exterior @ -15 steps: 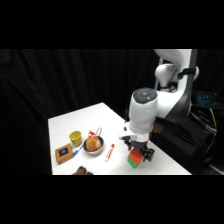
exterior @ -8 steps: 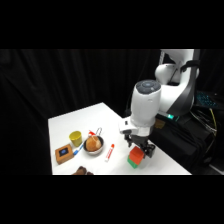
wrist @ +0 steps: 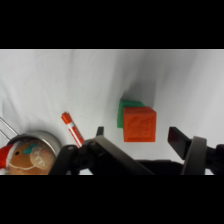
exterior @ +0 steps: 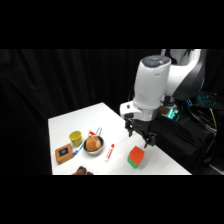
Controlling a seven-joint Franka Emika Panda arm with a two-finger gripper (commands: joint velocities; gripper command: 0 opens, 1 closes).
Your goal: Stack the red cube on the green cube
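A flat white table [exterior: 102,117] is seen against black drapes. Directly on it are set a small yellow-green cup [exterior: 75,137], a metal bowl [exterior: 93,146] holding something orange, a brown square block with a blue mark [exterior: 64,153], a thin red-and-white marker-like tube [exterior: 109,152], and a bright green cube [exterior: 132,162] topped by an orange-red cube [exterior: 137,155].
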